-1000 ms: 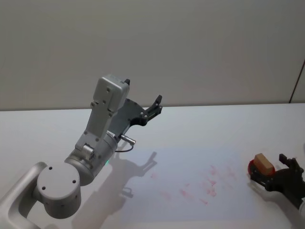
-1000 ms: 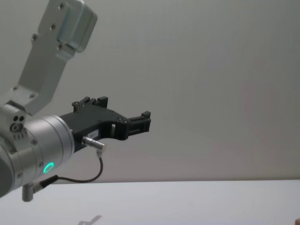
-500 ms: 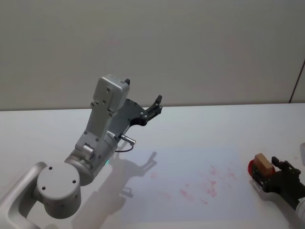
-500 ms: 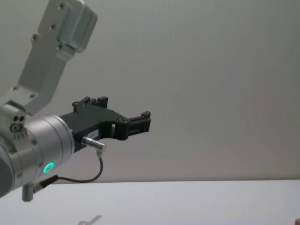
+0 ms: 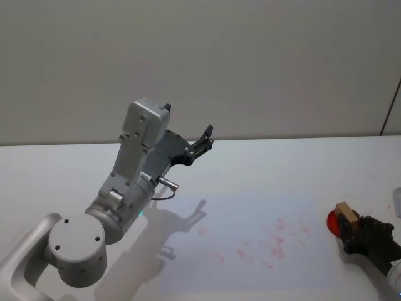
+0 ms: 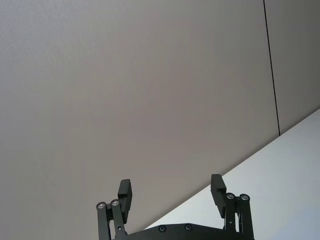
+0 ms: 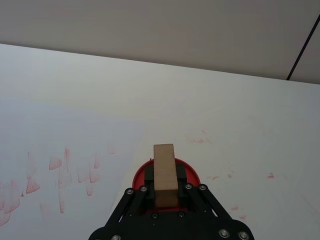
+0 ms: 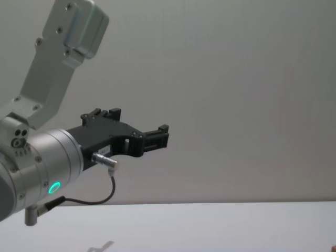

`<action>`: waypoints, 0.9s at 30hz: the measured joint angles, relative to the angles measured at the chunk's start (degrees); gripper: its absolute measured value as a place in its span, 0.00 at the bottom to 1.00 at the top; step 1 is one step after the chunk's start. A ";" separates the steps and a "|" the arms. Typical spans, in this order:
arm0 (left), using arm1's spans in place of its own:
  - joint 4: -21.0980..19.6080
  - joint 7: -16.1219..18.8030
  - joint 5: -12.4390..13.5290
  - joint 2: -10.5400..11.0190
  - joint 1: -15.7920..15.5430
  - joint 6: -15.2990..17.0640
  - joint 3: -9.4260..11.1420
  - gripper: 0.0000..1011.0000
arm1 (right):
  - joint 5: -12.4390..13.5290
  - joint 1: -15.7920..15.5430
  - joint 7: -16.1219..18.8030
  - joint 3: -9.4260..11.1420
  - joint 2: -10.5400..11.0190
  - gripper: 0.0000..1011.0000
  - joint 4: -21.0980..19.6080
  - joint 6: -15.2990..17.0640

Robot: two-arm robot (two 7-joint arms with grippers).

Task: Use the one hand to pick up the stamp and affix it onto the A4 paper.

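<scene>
At the bench's right edge, the right gripper's fingers are clamped on the wooden stamp, upright over the red ink pad just beside the red-marked paper, while the left gripper hangs raised at the left, fingers spread apart.

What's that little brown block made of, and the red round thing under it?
The stamp looks like bare wood: light brown, matte, no shine. The red pad under it could be plastic or inked felt; I cannot tell which. The right gripper clamping the stamp looks like matte black plastic.
</scene>
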 joint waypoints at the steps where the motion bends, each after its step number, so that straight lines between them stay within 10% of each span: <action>1: 0.00 0.00 0.00 0.00 0.00 0.00 0.00 0.99 | 0.00 0.00 0.00 0.00 -0.01 0.22 0.00 0.04; 27: 0.00 0.00 0.00 0.00 0.00 0.00 0.00 0.99 | -0.70 0.27 -0.18 0.23 -0.30 0.22 0.10 1.51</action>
